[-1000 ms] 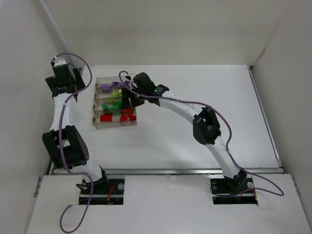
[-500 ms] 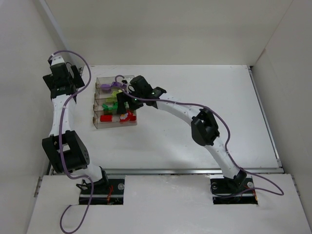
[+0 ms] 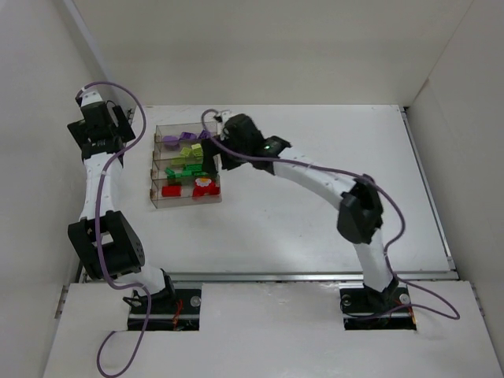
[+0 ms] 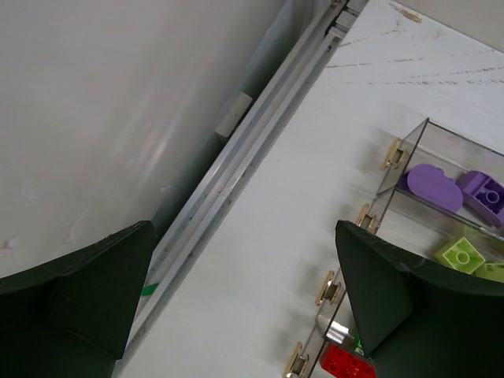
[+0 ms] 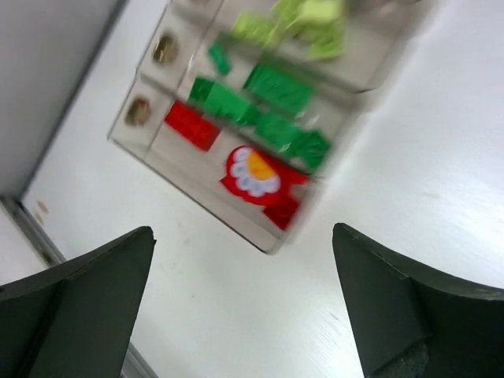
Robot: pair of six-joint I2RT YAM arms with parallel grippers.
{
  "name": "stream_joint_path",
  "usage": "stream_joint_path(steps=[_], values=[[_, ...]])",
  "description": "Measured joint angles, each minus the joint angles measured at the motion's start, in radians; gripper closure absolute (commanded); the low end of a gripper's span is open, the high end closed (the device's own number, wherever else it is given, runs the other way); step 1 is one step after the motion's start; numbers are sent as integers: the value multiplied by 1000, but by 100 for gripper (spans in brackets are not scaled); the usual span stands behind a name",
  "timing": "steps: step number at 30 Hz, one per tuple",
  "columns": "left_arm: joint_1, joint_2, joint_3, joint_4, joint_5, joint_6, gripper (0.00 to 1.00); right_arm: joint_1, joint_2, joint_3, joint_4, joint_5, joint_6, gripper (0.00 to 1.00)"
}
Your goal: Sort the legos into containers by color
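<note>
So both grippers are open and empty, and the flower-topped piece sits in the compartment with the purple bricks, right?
Not quite: the flower-topped piece lies in the tray's compartment with the red brick, at the opposite end from the purple bricks, as the right wrist view shows. The left gripper and right gripper are indeed open and empty.

The clear, brownish tray (image 3: 155,169) sits flat on the bench (image 3: 315,197), ahead of the right gripper (image 5: 246,303), with its narrow compartments side by side. In the right wrist view, the row farthest from that gripper that can be made out holds lime bricks (image 3: 189,151), with purple bricks (image 3: 178,140) in the row beyond them. Closer in come dark green bricks (image 3: 183,168), then red bricks (image 3: 171,190) and the red flower-topped piece (image 5: 257,175) in the nearest row.
</note>
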Motion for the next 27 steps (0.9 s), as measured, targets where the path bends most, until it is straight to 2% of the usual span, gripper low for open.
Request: stream_joint_path(steps=[3, 6, 10, 12, 19, 27], values=[[0, 0, 0, 0, -26, -6, 2, -95, -222, -143, 38, 51, 23, 0], [0, 0, 0, 0, -48, -13, 2, -295, -424, -252, 94, 122, 52, 0], [0, 0, 0, 1, -84, -21, 0, -594, -577, -361, 93, 318, 91, 0], [0, 0, 0, 2, -97, -23, 0, -666, -620, -428, 78, 416, 99, 0], [0, 0, 0, 16, -128, -27, 0, -712, -697, -601, 11, 576, 112, 0], [0, 0, 0, 18, -131, -30, 0, -717, -741, -600, 7, 637, 133, 0]])
